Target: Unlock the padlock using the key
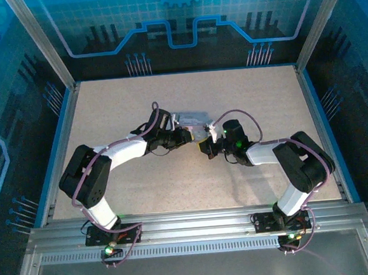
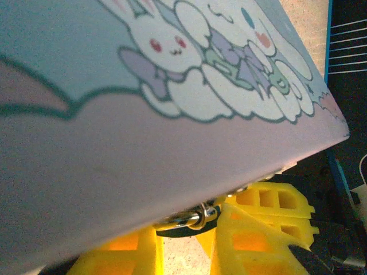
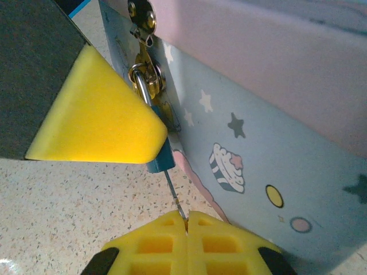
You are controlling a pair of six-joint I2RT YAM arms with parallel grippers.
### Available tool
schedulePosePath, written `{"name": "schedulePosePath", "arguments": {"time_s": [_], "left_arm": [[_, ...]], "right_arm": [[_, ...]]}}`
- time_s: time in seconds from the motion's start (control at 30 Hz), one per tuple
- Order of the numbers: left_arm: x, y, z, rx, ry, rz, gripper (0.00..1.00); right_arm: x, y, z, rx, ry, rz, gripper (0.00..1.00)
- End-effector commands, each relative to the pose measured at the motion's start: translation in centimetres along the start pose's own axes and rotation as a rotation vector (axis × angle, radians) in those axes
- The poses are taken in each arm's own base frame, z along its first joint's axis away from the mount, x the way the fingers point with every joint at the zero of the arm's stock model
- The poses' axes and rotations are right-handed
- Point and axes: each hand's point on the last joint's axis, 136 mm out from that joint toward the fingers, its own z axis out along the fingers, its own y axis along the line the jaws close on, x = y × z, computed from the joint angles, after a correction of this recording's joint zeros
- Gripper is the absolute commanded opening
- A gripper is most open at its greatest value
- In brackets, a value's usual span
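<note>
Looking down from the top camera, both arms meet around the middle of the table (image 1: 264, 99), a bit closer to its far edge, right at a pastel tin box (image 1: 192, 119) with cartoon bunnies on the lid. The padlock (image 3: 159, 163) hangs off the brass hasp (image 3: 150, 77) on the box's front wall, with its thin shackle (image 3: 139, 89) threaded through the hasp ring. You can barely see the lock body, just a bluish corner poking out from under a fat yellow finger (image 3: 97, 120) of the left claw (image 1: 186, 136). That claw is clamped on the padlock. From its own wrist cam the shiny shackle sits in the gap between the yellow pads, tucked under the box edge. The right claw (image 3: 186, 220) is pinched fully closed on the key (image 3: 174, 192). Its two yellow tips are pressed together, and the thin shaft sticks out of the seam and runs straight into the bottom of the padlock. Key and lock line up end to end, just beside the box wall, above the speckled table.
</note>
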Motion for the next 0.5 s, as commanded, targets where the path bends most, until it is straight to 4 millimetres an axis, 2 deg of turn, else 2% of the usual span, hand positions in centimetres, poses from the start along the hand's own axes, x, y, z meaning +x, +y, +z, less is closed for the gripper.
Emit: {"name": "schedulePosePath", "arguments": {"time_s": [0.0,0.17,0.3,0.47], "left_arm": [[1.1,-2.3,-0.7,0.058,0.053,0.044,0.15],[1.0,-2.5,-0.8,0.060,0.052,0.046,0.14],[1.0,-2.5,-0.8,0.060,0.052,0.048,0.14],[1.2,-2.3,-0.8,0.058,0.054,0.046,0.14]], "right_arm": [[-4.3,0.9,-0.2,-0.011,-0.127,-0.096,0.00],[-3.6,1.6,0.8,-0.021,-0.102,-0.107,0.00],[-3.0,1.4,0.9,-0.014,-0.089,-0.100,0.00],[-4.2,1.3,0.8,0.004,-0.126,-0.100,0.00]]}}
